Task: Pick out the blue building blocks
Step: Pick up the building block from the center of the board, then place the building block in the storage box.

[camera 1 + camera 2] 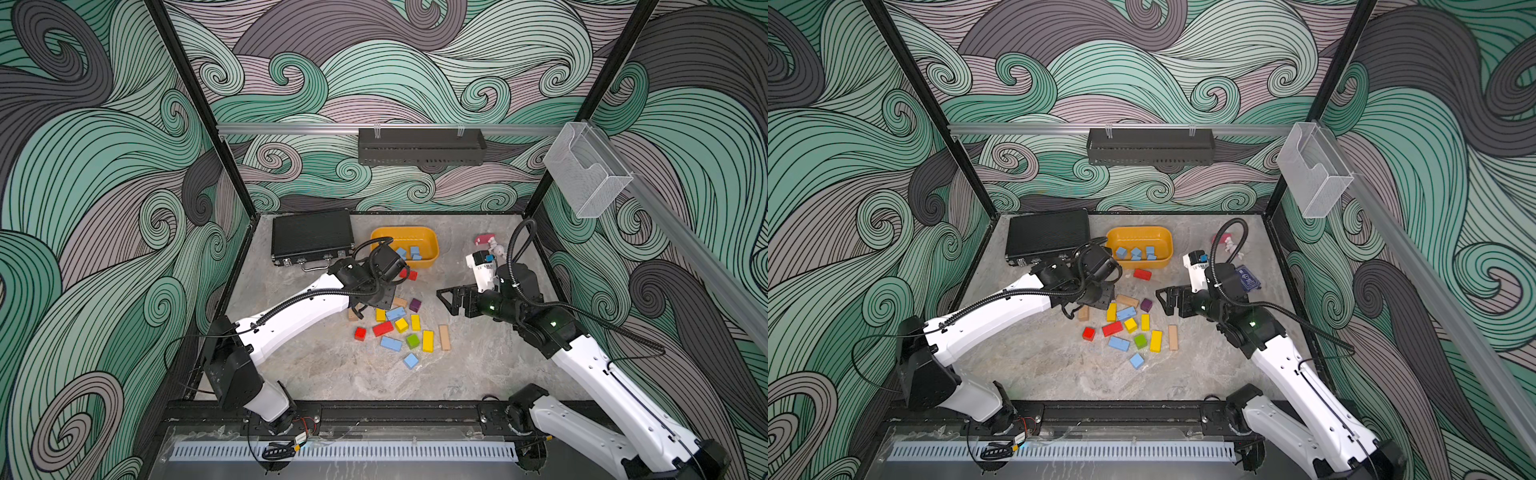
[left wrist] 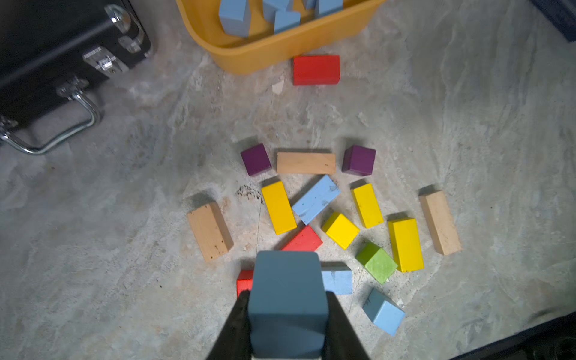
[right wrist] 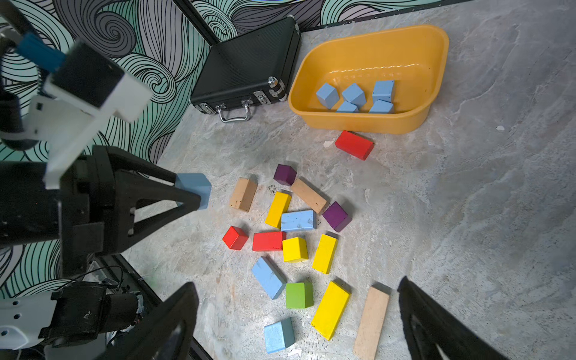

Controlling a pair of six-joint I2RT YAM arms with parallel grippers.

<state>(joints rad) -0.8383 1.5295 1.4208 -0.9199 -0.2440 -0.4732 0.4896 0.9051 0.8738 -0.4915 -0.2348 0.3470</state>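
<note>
Your left gripper (image 3: 190, 192) is pinching a matte light-blue cube (image 2: 286, 296) between its black wedge-shaped fingers. The jaws are closed flat against two of its faces, and it is holding the cube clear of the table on the robot's side of the yellow tub (image 3: 367, 123). Your right gripper (image 1: 449, 299) is standing fully spread and carrying nothing.

Five more blue cubes (image 3: 353, 93) are lying tumbled inside the smooth, glossy, round-cornered tub. A red brick (image 3: 354, 145) is sitting just beside the tub's wall.

Farther out from the tub, among painted and bare-wood blocks (image 3: 294, 249), three blue pieces are lying on the marbled tabletop (image 3: 467, 218). A scuffed bar (image 3: 297, 220) is lying closest to the tub, a second bar (image 3: 268, 277) farther off, and a lone cube (image 3: 278, 335) farthest from it.
</note>
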